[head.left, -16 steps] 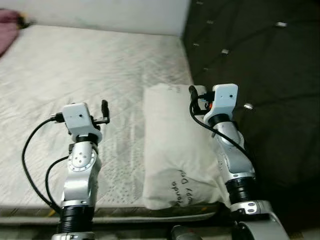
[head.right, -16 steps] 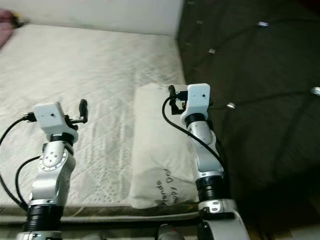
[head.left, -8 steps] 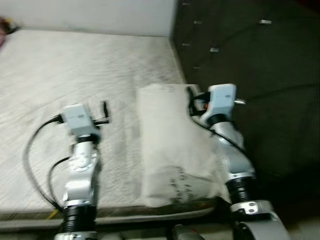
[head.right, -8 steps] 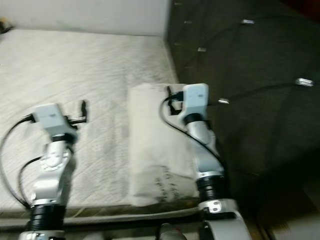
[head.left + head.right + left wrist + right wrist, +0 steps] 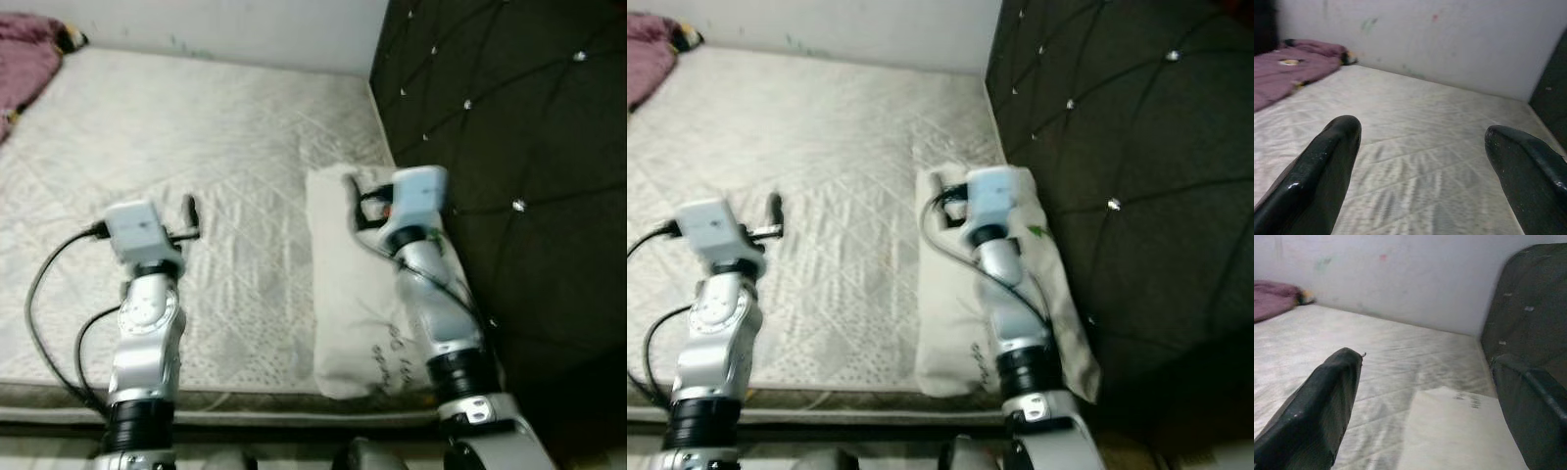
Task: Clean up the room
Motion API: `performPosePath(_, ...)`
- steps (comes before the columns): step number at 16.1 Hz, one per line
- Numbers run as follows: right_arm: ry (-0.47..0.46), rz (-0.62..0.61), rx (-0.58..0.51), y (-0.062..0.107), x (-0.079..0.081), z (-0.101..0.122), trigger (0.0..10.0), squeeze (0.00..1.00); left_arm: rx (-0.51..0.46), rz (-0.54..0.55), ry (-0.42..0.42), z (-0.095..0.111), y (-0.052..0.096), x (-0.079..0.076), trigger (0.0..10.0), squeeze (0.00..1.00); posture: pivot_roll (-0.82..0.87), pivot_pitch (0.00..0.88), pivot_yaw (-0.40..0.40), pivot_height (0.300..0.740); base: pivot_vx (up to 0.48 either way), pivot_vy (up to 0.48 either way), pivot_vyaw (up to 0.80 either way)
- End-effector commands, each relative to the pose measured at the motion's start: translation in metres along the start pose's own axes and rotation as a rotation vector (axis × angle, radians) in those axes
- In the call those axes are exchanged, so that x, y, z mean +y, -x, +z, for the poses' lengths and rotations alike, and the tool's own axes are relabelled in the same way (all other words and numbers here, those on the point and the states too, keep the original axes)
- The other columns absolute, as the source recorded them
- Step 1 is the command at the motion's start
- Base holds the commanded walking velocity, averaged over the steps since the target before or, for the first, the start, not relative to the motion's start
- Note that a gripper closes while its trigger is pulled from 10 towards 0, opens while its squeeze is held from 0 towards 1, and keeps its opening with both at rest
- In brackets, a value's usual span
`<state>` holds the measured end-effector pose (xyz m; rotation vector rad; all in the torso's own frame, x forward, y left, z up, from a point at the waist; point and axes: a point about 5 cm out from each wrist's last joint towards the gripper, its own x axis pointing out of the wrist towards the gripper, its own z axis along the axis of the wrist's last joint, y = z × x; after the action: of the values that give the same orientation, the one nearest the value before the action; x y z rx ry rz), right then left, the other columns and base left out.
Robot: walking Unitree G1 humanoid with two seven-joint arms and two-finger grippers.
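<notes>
A white pillow with writing on it lies along the right side of the bare quilted mattress, against the dark headboard. My right gripper hovers open over the pillow's far end, and the pillow lies just below and ahead of its fingers. My left gripper is held open above the mattress to the left of the pillow, with nothing between its fingers. A purple blanket is bunched at the far left corner of the mattress.
A dark tufted headboard with shiny studs stands along the right. A white wall closes the far side. The mattress's front edge runs just before my body.
The camera swung, blurring briefly, and the purple blanket is back in view. Both arms stay raised. My right gripper now sits a little further in over the pillow.
</notes>
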<state>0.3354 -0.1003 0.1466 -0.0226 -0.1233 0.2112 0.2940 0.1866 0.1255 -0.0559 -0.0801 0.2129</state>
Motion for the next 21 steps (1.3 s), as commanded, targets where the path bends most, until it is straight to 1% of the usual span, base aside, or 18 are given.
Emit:
performPosePath(1,0.018,-0.027,-0.006,-0.0004,-0.0109,0.0026,10.0,0.0,0.011,-0.035,0.016,-0.0012,0.0006,-0.0102,10.0,0.0,-0.06,0.0,-0.034,0.74,0.0,0.48,0.0)
performPosePath(12,0.027,-0.008,-0.015,0.0,-0.0072,0.0028,10.0,0.0,0.012,-0.029,0.008,-0.0013,0.0004,-0.0096,10.0,0.0,-0.06,0.0,-0.032,0.74,0.0,0.48,0.0)
performPosePath(15,0.028,-0.005,-0.014,0.0002,-0.0065,0.0021,10.0,0.0,0.015,-0.023,0.006,-0.002,0.0006,-0.0088,10.0,0.0,-0.05,0.0,-0.033,0.74,0.0,0.48,0.55)
performPosePath(21,0.015,-0.007,-0.004,0.0015,-0.0076,-0.0009,10.0,0.0,0.021,-0.019,0.004,-0.0039,0.0015,-0.0088,10.0,0.0,-0.05,0.0,-0.036,0.74,0.0,0.48,0.0)
